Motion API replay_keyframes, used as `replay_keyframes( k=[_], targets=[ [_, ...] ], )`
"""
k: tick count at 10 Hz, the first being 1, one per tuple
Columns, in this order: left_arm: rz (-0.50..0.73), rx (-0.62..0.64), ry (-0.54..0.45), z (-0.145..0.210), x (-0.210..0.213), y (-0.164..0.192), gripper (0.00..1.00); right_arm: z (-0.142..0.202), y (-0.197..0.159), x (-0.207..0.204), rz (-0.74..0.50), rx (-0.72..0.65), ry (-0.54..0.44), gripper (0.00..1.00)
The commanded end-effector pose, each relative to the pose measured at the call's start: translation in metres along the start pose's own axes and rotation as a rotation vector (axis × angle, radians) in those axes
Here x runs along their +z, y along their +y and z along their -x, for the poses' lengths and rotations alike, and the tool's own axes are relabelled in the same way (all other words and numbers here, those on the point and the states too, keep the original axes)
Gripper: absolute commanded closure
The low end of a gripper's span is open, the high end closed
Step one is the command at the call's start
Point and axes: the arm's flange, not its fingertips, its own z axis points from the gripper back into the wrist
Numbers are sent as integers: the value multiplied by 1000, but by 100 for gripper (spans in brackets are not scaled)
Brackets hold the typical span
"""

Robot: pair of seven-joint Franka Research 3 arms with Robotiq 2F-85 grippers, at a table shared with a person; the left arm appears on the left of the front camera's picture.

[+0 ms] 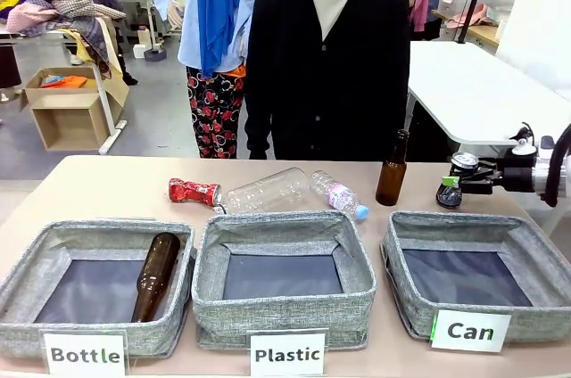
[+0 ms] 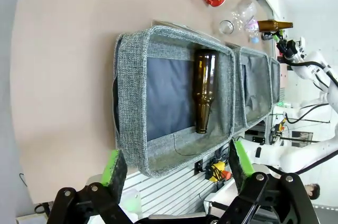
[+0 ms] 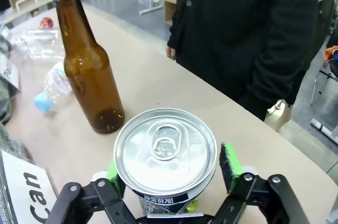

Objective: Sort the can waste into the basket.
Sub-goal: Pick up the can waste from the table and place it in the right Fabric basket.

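Squeezing the black can from both sides, the right gripper has its green pads tight on it, low in the middle of the right wrist view. I think it grabs the can by its sides so it can lift it and drop it in the Can basket. That basket sits at the lower right of the front view, just in front of the can.

The red can lies on its side on the table, left of the middle, well apart from that basket. The left gripper is spread wide with nothing in it, at the bottom of the left wrist view.

The right wrist view shows the black can's shiny top and pull tab up close. The front view shows how near the basket is.
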Motion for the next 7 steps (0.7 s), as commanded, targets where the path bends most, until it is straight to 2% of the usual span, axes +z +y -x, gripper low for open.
replay_keyframes(
  k=[1, 3, 4, 5, 6, 7],
  targets=[
    [-8, 9, 11, 2, 1, -1, 0, 2, -3, 0, -19, -7, -21, 100],
    [-8, 9, 11, 2, 1, -1, 0, 2, -2, 0, -29, -13, -22, 100],
    [-8, 9, 11, 2, 1, -1, 0, 1, -1, 1, -34, -13, -21, 86],
    [-8, 9, 11, 2, 1, -1, 0, -4, 0, 3, -44, -7, -26, 95],
    [-8, 9, 11, 2, 1, -1, 0, -12, 3, 8, -46, 12, -32, 100],
    [-8, 9, 11, 2, 1, -1, 0, -26, 8, 18, -37, 31, -31, 100]
  ],
)
